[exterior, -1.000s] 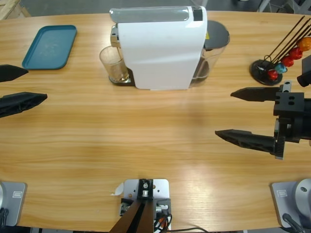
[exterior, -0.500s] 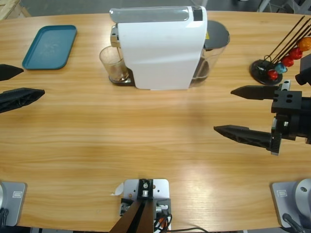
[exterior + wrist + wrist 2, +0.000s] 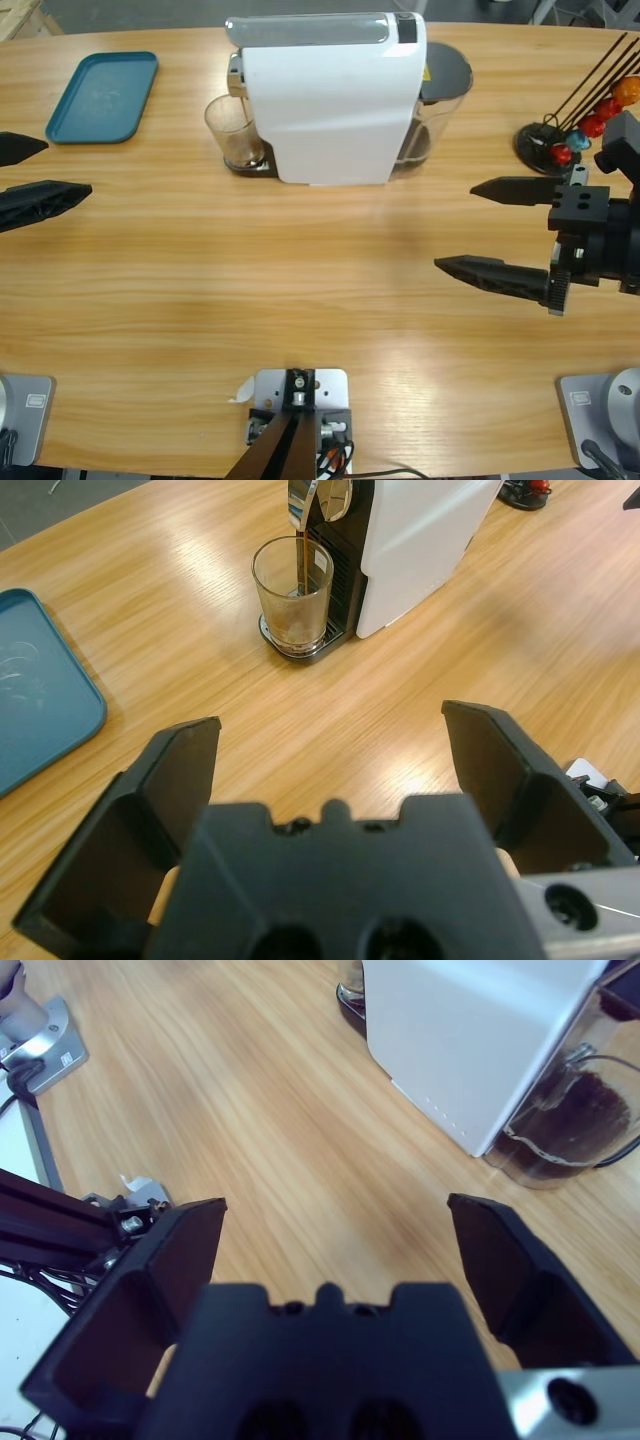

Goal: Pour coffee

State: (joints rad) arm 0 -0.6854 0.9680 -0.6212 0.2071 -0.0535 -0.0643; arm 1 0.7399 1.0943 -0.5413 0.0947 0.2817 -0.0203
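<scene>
L gripper (image 3: 25,175) spread wide, empty, hovers at counter (image 3: 300,290) left edge, well apart from glass (image 3: 232,132). Glass sits under machine (image 3: 330,100) spout; coffee (image 3: 296,628) shallow inside. Judged light, fragile, slippery; grip mid-wall, keep upright. R gripper (image 3: 478,228) released wide, empty, near capsule stand (image 3: 560,140).

Robot lab: rig mounts (image 3: 40,1045) on wooden table (image 3: 300,290)

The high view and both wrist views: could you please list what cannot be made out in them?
- Spout above the glass: high view, hidden by the machine's top.
- Glass: right wrist view, cut off by the top edge.
- Capsule stand: high view, partly cut off by the right edge.
- Tray: left wrist view, cut off by the left edge.
</scene>
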